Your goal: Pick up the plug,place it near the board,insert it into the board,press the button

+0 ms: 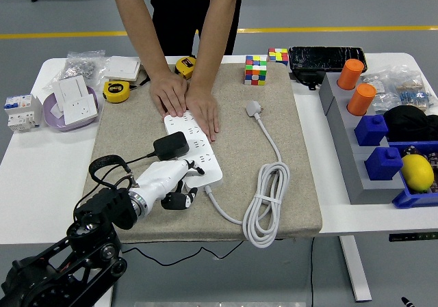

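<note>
My left hand (168,182) curls loosely at the power strip's (194,148) near end beside the black plug (171,145), while a person's hands (185,102) pin its far end steady.

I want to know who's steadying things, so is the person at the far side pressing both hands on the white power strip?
Yes, both of the person's hands lie flat on the far end of the white power strip.
</note>
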`<state>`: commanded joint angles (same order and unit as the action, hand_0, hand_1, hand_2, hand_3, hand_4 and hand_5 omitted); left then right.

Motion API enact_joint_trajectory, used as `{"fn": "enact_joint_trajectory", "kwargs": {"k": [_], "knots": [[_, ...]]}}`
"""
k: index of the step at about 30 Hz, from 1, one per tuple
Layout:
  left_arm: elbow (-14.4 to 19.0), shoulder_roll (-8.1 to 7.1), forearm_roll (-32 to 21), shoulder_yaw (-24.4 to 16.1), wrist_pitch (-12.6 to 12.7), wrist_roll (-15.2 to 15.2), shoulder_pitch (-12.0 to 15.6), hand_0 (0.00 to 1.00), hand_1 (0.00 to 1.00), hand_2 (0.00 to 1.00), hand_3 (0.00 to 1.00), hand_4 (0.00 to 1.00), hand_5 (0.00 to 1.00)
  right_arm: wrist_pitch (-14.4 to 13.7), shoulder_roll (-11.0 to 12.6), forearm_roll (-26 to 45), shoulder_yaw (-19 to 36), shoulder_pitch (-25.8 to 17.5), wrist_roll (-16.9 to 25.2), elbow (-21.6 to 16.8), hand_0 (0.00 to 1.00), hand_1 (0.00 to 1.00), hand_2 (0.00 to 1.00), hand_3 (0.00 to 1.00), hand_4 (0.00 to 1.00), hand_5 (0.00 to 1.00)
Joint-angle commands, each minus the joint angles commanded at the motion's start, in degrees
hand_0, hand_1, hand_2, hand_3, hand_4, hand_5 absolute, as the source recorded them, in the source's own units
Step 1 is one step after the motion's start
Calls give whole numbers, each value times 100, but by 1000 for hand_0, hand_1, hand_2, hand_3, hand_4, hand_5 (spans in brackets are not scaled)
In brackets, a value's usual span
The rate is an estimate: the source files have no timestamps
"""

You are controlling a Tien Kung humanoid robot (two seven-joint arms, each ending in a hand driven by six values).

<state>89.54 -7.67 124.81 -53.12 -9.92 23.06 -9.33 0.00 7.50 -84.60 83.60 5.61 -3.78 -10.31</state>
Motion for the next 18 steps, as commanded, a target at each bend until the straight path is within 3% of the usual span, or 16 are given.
{"fn": "enact_joint_trajectory", "kwargs": {"k": [18], "knots": [[-134, 21, 62, 27, 19, -12, 8, 146, 29, 147, 789, 513, 95, 0, -9, 5, 23, 5, 10, 0, 910, 764, 742, 770, 998, 998]]}}
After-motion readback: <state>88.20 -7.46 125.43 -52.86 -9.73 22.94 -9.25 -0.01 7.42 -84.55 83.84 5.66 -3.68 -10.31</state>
